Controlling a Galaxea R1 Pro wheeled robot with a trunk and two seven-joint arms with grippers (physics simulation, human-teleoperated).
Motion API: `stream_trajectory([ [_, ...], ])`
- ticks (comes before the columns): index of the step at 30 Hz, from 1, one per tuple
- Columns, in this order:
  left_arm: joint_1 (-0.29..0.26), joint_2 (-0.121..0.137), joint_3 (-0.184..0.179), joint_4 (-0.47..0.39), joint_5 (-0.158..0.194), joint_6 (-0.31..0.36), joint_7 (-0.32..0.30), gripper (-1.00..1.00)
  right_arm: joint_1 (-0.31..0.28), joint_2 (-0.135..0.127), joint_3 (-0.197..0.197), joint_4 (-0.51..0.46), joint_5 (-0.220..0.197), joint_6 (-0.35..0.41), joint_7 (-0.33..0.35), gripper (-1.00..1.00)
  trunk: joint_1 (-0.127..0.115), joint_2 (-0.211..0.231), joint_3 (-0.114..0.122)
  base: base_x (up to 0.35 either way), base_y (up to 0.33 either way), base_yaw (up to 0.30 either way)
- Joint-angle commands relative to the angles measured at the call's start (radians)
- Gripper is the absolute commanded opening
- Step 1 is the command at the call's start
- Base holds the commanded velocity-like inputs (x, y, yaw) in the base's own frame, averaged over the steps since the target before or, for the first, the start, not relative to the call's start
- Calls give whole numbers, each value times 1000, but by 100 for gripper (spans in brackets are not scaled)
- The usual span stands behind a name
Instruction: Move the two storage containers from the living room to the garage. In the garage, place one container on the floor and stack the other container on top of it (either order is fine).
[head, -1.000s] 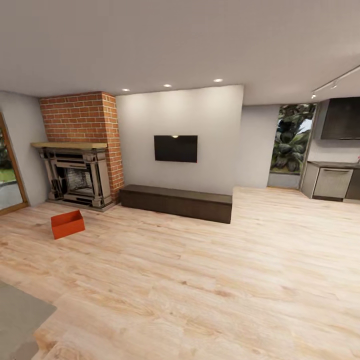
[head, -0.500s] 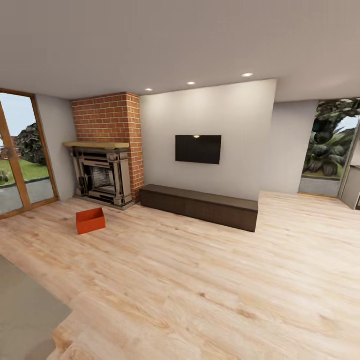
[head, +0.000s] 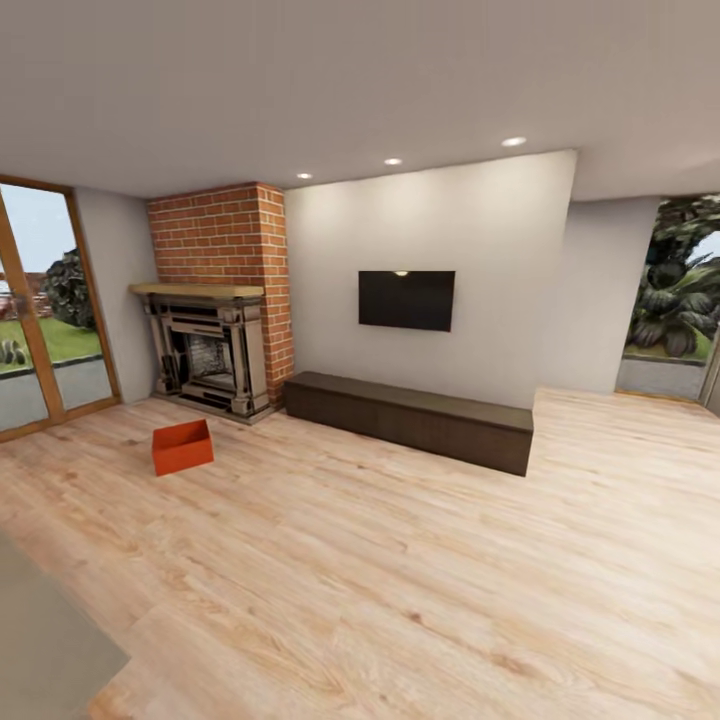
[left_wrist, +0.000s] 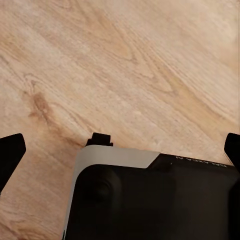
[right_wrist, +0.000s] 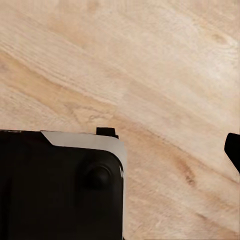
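Judging handling | storage container (head: 182, 447) on wood-plank floor (head: 400, 560): likely light, rigid, smooth-walled, best gripped at opposite rims | left tool (left_wrist: 120, 145) spread wide, empty | right tool width cannot be told

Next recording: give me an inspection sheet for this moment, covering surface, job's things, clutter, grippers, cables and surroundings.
Surface: light wood-plank floor, bare across the middle of the room.
Job's things: one red-orange storage container upright on the planks in front of the brick fireplace, touching nothing. A second container: nothing seen.
Clutter: nothing seen.
Grippers: left gripper has dark fingertips at opposite edges of its wrist view, open, empty, above the planks. Right gripper: one fingertip in view, opening cannot be told.
Cables: nothing seen.
Surroundings: dark low bench under a wall-mounted TV; glass door near the fireplace; window with foliage.
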Motion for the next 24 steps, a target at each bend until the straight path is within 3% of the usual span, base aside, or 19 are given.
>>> stream_trajectory([
  [1,-1,0,-9,1,9,-3,0,100,-2,0,8,3,-1,-5,-4,100,1,-1,-2,323,0,0],
  [15,-1,0,-9,1,9,-2,0,100,-1,4,7,3,-5,-6,-5,100,1,-1,-2,323,0,6],
  [24,-1,0,-9,1,9,-2,0,100,-1,2,7,3,-5,-6,-4,100,1,-1,-2,323,0,219],
])
